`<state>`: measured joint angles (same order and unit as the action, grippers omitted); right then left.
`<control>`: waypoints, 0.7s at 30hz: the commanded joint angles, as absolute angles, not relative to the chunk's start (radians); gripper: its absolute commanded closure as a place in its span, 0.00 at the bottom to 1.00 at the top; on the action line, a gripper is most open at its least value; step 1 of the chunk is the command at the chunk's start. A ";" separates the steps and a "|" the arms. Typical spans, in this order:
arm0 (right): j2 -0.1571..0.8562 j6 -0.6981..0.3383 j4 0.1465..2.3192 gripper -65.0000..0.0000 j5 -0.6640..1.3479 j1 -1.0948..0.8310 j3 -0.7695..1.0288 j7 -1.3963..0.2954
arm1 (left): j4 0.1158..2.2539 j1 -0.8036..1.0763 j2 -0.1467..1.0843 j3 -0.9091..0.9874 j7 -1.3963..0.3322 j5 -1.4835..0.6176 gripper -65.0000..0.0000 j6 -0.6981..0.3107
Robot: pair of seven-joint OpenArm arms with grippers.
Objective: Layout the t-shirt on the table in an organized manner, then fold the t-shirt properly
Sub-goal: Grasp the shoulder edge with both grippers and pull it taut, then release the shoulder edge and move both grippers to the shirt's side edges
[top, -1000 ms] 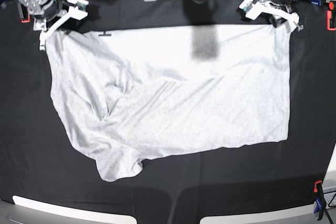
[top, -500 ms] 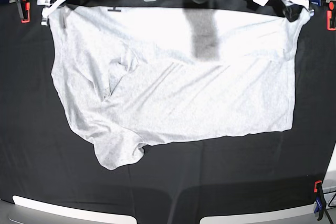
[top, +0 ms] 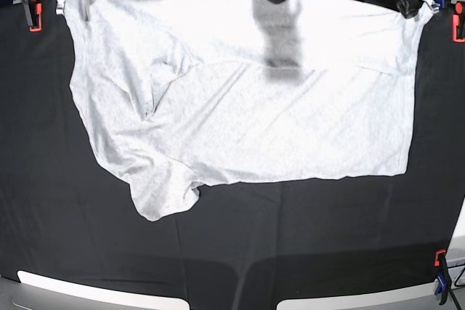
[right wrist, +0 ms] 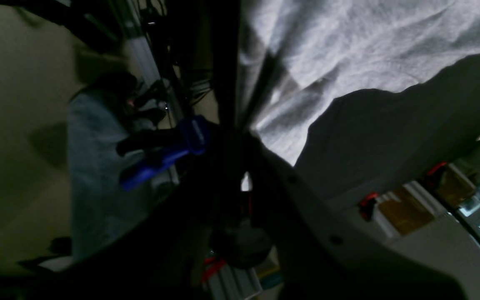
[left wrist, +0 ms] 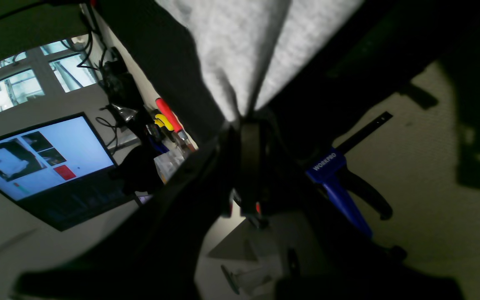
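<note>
T-shirt [top: 247, 99], pale grey, spread across the far half of the black table [top: 290, 252], its upper edge lifted at both far corners. My left gripper [left wrist: 248, 121] is pinched shut on one corner, the cloth fanning out from my jaws; my right gripper [right wrist: 240, 125] is likewise clamped on the other. One lower corner lies crumpled near the table's middle. Blue clamp [left wrist: 336, 183] just beside my left jaws; monitor [left wrist: 40, 158] beyond.
</note>
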<state>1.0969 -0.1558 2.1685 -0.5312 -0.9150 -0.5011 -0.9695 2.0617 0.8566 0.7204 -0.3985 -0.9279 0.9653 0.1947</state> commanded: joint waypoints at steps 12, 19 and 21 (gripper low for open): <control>1.110 -0.044 2.183 0.95 -0.547 -0.920 -0.496 -0.973 | 2.077 0.861 0.730 -0.394 -0.926 0.789 1.00 0.220; 1.111 -0.043 2.183 0.58 -0.539 -0.920 -0.497 -0.957 | 2.077 0.861 0.730 -0.394 -0.986 0.698 0.60 0.218; 1.111 -0.043 2.183 0.58 -0.539 -0.920 -0.498 -0.941 | 2.077 0.861 0.730 -0.393 -0.999 0.698 0.60 0.218</control>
